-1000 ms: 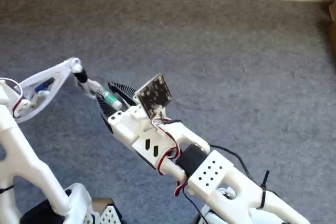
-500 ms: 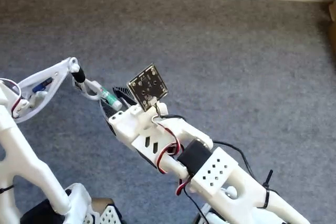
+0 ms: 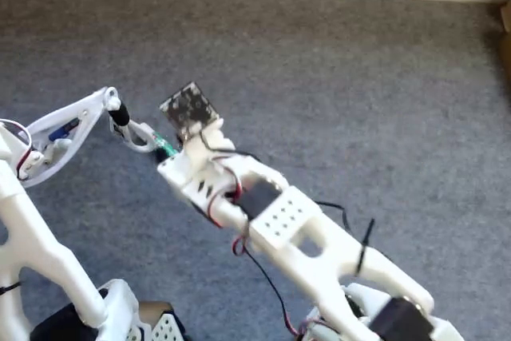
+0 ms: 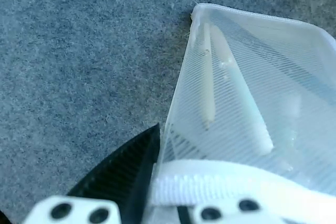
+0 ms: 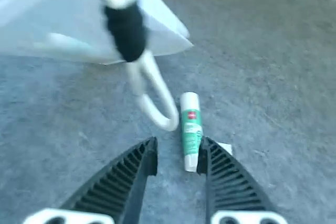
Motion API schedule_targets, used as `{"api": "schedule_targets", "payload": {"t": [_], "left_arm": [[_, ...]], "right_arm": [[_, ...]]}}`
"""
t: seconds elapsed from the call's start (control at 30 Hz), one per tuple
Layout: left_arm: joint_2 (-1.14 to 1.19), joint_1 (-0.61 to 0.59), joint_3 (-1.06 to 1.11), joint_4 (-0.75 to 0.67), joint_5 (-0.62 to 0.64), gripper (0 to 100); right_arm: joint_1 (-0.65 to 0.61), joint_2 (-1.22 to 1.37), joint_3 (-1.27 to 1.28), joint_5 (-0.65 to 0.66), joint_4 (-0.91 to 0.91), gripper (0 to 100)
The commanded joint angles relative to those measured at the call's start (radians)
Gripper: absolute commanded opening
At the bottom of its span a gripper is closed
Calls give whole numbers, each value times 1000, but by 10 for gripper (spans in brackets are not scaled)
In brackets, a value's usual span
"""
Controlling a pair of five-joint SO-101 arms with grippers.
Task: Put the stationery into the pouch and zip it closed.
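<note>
The right end effector (image 5: pixel 178 142) sat partly open and empty over the green-and-white glue stick tube (image 5: pixel 190 127), which lay off-centre between its jaws on the grey carpeted counter (image 5: pixel 273 77), so closing could've knocked it away from the see-through white mesh pouch (image 4: pixel 247 93) pinched in the left end effector (image 4: pixel 165 161).

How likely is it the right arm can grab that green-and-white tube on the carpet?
Likely yes: the right gripper is open, with the tube lying between its fingertips and nothing blocking.
</note>
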Motion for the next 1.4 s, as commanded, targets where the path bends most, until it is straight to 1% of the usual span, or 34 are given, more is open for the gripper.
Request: {"api": "schedule_targets", "payload": {"t": [0.0, 0.2, 0.37, 0.57, 0.67, 0.97, 1.37], "left_arm": [[2, -35, -5, -3, 17, 7], [2, -35, -4, -5, 17, 7], [2, -35, -4, -3, 17, 7], [2, -35, -2, -3, 17, 7], [2, -35, -2, -2, 17, 7], [4, -35, -2, -2, 14, 7], [5, -35, -1, -2, 14, 7]], "right_arm": [[42, 54, -108, 11, 4, 128], [47, 205, -180, 17, 4, 128], [84, 311, -242, 17, 19, 128], [85, 447, -443, 17, 245, 128], [87, 516, -524, 17, 295, 128], [102, 644, -585, 17, 297, 128], [142, 831, -753, 17, 303, 128]]}}
